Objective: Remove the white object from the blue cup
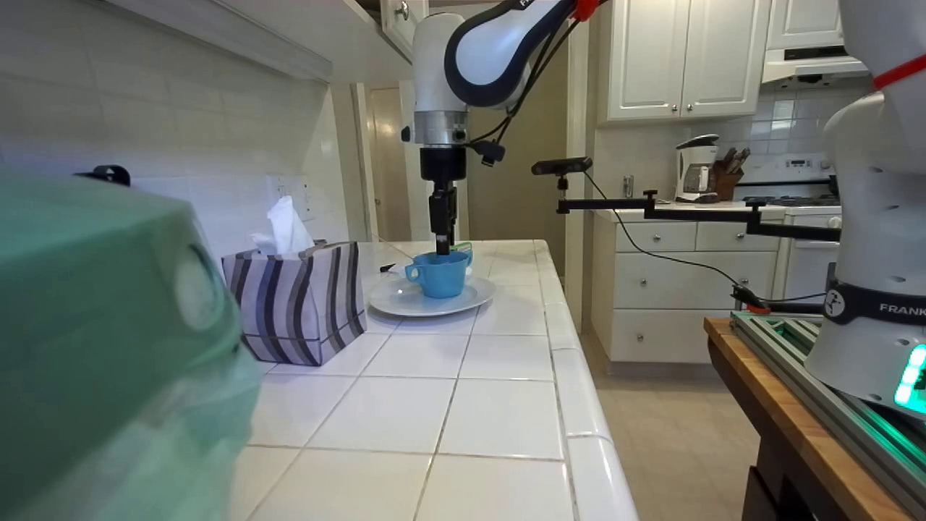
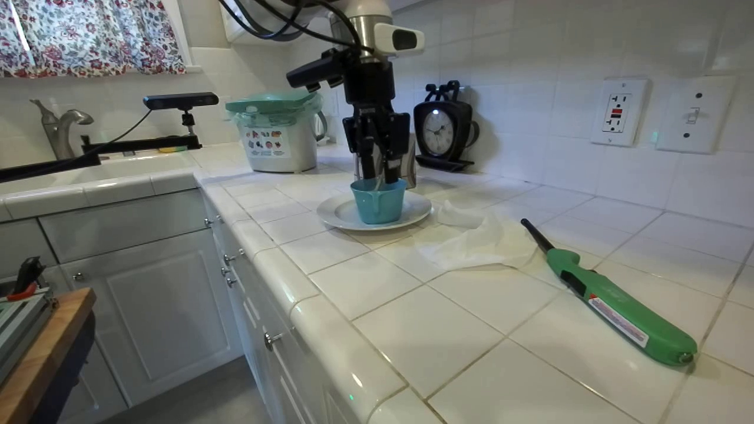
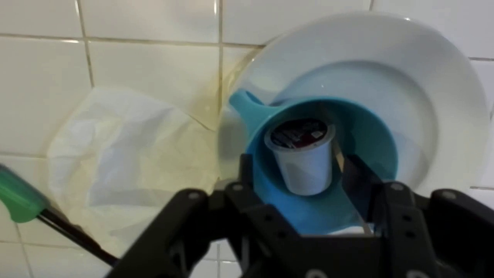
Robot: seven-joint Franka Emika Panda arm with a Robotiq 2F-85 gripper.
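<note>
The blue cup stands upright on a white plate, also in an exterior view and the wrist view. The white object, a small tapered pod with a dark red lid, leans inside the cup in the wrist view. The cup wall hides it in both exterior views. A thin pale strip lies beside the pod, along the right finger. My gripper is open, pointing down, its fingertips at the cup's rim. In the wrist view the fingers are on either side of the pod, apart from it.
A crumpled white sheet and a green lighter lie on the tiled counter near the plate. A striped tissue box, a green-lidded container and a black clock stand further along. The counter's rounded edge runs alongside.
</note>
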